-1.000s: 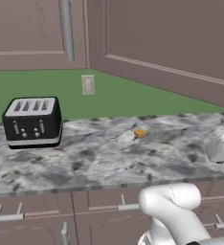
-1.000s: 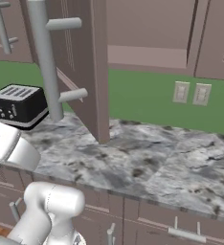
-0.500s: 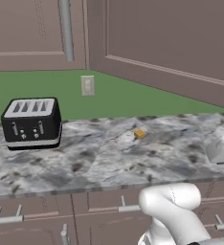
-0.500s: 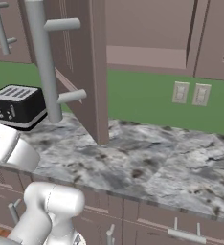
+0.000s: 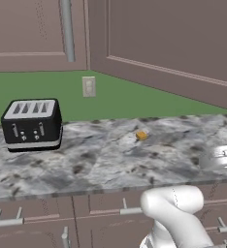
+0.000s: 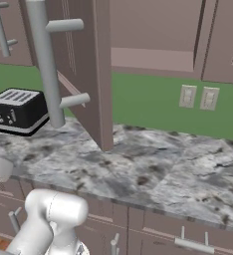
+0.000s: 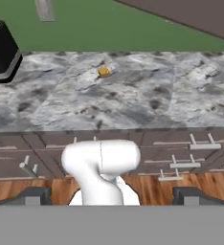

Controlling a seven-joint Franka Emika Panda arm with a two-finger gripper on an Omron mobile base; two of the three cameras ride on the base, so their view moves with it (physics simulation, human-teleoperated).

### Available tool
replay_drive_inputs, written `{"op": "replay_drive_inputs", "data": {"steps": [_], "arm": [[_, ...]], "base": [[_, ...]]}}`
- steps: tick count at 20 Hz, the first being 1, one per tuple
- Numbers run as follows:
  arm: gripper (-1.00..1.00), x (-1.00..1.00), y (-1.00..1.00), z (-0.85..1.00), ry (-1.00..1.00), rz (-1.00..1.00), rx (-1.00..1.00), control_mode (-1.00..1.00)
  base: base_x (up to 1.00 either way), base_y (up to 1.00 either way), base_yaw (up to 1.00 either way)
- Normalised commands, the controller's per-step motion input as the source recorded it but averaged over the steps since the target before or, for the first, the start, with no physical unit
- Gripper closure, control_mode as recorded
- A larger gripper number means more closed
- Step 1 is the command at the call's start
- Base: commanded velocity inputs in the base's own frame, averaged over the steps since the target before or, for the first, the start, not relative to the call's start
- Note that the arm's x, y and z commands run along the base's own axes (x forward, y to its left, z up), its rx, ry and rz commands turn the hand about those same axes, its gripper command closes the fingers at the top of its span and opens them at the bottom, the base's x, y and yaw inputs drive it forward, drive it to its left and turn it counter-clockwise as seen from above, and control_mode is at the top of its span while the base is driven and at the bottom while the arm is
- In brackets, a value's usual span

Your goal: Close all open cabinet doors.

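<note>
Mauve-brown wooden cabinet door [image 6: 83,64]: swung open over the table, long silver bar handle [image 6: 45,64] facing out.
Grey marbled stone table [image 5: 110,155]: carries black toaster [image 5: 32,125].
Pincer [image 7: 111,197]: fingertips wide apart, gripping nothing.

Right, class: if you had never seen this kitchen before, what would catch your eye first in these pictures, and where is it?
The open cabinet door dominates, swung out over the marble counter with its long silver handle close to the right base camera. Next comes the black toaster at the counter's left end, against the green wall. A small orange thing lies alone mid-counter.
</note>
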Motion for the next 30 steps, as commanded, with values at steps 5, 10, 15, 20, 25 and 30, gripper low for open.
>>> {"op": "replay_drive_inputs", "data": {"steps": [5, 10, 15, 20, 25, 30], "arm": [[-1.0, -0.08, 0.34, 0.69, -0.44, -0.08, -0.02, -1.0], [-1.0, 0.0, 0.06, 0.64, -0.4, -0.01, 0.0, -1.0], [-1.0, 0.01, 0.0, 0.38, -0.29, 0.0, 0.0, -1.0], [-1.0, 0.17, 0.0, 0.07, -0.3, 0.0, 0.0, -1.0], [-1.0, 0.21, -0.2, 0.0, -0.19, -0.03, 0.0, -1.0], [-1.0, 0.35, -0.27, 0.0, -0.1, -0.04, 0.0, -1.0]], "base": [[0.0, 0.0, 0.0], [0.0, 0.0, 0.0], [0.0, 0.0, 0.0], [0.0, 0.0, 0.0], [0.0, 0.0, 0.0], [0.0, 0.0, 0.0]]}}
